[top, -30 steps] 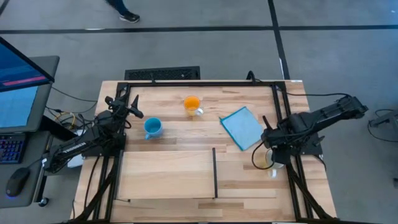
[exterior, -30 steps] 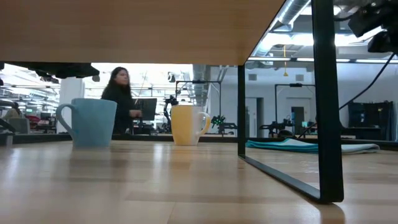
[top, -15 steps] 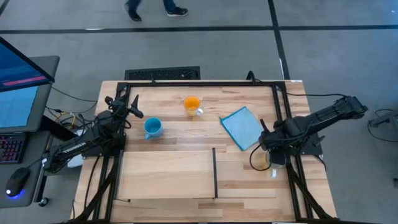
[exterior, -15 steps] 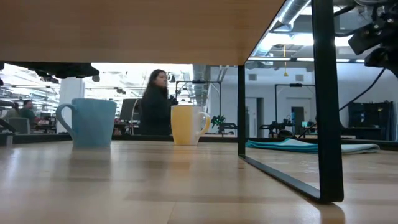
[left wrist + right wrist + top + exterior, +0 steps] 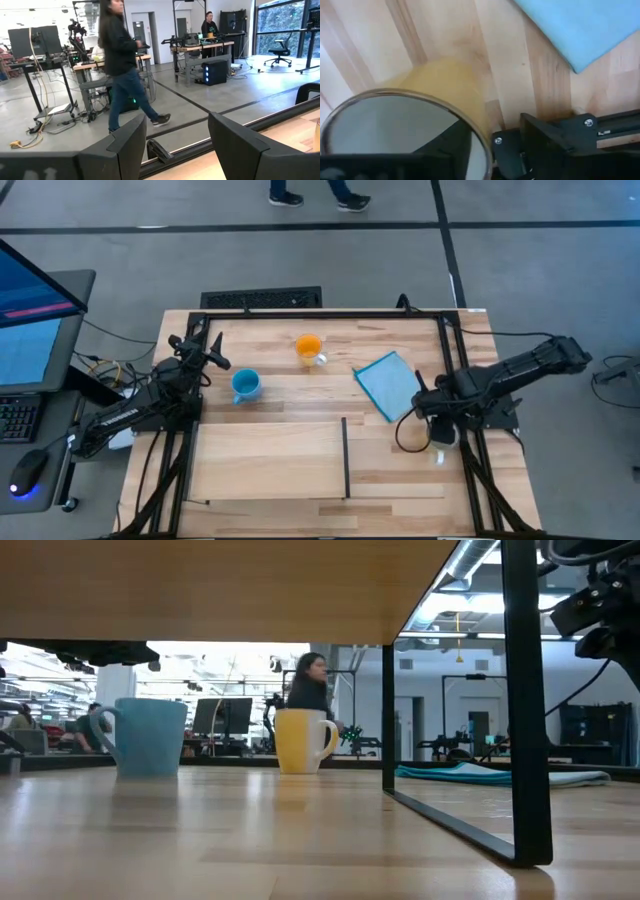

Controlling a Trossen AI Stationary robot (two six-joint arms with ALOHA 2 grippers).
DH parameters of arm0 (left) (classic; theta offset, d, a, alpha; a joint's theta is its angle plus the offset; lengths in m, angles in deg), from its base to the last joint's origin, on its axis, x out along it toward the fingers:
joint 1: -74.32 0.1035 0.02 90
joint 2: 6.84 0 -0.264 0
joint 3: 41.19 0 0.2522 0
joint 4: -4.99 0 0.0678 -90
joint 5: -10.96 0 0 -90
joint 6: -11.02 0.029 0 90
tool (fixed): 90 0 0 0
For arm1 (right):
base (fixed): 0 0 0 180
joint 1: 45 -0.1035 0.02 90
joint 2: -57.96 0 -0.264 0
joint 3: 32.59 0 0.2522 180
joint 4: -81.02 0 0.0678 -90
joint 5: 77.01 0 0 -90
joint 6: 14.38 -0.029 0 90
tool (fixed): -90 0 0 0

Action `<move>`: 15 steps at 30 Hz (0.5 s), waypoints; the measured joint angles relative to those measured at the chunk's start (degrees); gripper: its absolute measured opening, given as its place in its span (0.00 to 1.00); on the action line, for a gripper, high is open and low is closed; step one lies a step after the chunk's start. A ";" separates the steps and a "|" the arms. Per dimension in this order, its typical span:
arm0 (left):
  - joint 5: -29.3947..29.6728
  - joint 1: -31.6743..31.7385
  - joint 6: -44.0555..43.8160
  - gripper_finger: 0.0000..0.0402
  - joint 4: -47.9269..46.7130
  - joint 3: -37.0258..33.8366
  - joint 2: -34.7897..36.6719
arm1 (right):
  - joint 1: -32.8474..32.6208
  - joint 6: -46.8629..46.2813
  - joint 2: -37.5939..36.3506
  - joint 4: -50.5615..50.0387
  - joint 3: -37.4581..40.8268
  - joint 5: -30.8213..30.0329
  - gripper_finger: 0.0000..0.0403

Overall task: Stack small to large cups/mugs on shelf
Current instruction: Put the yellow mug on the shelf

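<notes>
We judge stacking barely begun: the right tool (image 5: 437,430) is closing on the cream mug's rim; the blue mug (image 5: 245,385) and orange mug (image 5: 309,348) stand apart beside the idle, open left tool (image 5: 205,350).

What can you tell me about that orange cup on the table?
The orange mug stands upright on the far part of the wooden table, open mouth up, with one handle. It looks glazed, yellowish in the low view. Nothing touches it: the light blue mug stands apart and neither gripper is near.
</notes>
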 joint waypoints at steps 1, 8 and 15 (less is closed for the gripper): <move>0.00 0.00 0.00 0.51 0.00 0.00 0.00 | 0.37 0.29 0.00 -0.08 0.00 0.04 0.41; -0.02 0.00 0.00 0.51 0.00 0.00 0.01 | 1.24 0.75 0.00 -0.21 0.37 0.15 0.22; -0.02 0.00 0.00 0.51 0.00 0.00 -0.01 | 1.29 0.91 -0.07 -0.12 0.22 1.34 0.06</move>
